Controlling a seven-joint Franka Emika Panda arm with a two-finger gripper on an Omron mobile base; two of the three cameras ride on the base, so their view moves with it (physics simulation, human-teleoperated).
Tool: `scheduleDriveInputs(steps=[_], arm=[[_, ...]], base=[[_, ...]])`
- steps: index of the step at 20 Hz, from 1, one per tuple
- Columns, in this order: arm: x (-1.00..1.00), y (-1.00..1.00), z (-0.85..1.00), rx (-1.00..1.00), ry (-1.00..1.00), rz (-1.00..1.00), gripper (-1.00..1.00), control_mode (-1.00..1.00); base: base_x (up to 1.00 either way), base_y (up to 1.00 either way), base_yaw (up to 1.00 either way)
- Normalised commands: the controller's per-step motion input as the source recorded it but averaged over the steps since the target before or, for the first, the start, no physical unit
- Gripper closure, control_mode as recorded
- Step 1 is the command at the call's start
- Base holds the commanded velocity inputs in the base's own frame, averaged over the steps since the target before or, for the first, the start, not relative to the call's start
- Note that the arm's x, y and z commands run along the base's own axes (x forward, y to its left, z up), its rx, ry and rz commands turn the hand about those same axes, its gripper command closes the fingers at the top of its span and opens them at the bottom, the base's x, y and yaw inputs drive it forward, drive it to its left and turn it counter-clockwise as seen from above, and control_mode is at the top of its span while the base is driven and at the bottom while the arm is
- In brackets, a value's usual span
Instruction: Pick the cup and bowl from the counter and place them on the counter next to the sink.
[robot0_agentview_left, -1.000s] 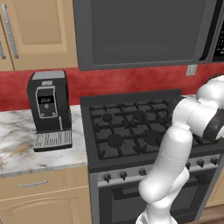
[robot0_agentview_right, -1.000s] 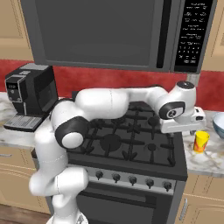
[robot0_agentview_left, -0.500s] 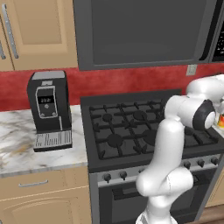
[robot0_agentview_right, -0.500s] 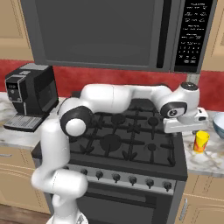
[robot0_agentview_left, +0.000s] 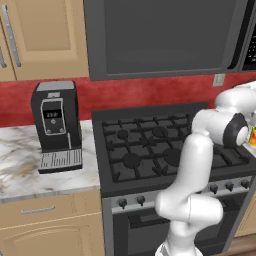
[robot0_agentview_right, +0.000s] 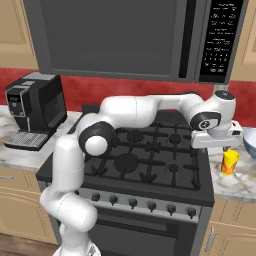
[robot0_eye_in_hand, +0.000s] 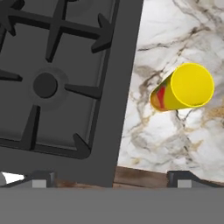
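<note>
Because the cup (robot0_eye_in_hand: 183, 87) stands upright on the counter (robot0_eye_in_hand: 166, 135) just beside the stove (robot0_eye_in_hand: 57, 83), the gripper (robot0_eye_in_hand: 109, 178) hovers above it, fingers spread wide and empty, lining up.

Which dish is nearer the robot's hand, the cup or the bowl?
The cup, yellow, stands on the counter just below the hand; the bowl sits farther right.

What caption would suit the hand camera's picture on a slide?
Open gripper hovering above the yellow cup on the marble counter, beside the stove.
</note>
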Motion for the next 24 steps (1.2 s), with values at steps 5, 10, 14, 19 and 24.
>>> scheduleDriveInputs(steps=[5,10,14,19,24], arm=[[0.33,0.00,-0.18,0.00,0.00,0.00,-1.00,-1.00],[0.32,0.00,-0.11,0.00,0.00,0.00,-1.00,-1.00],[0.26,-0.10,-0.15,0.00,0.00,0.00,-1.00,-1.00],[0.25,-0.20,-0.13,0.00,0.00,0.00,-1.00,-1.00],[0.12,-0.25,-0.12,0.02,0.00,0.00,-1.00,-1.00]], base=[[0.00,0.00,0.00],[0.00,0.00,0.00],[0.00,0.00,0.00],[0.00,0.00,0.00],[0.00,0.00,0.00]])
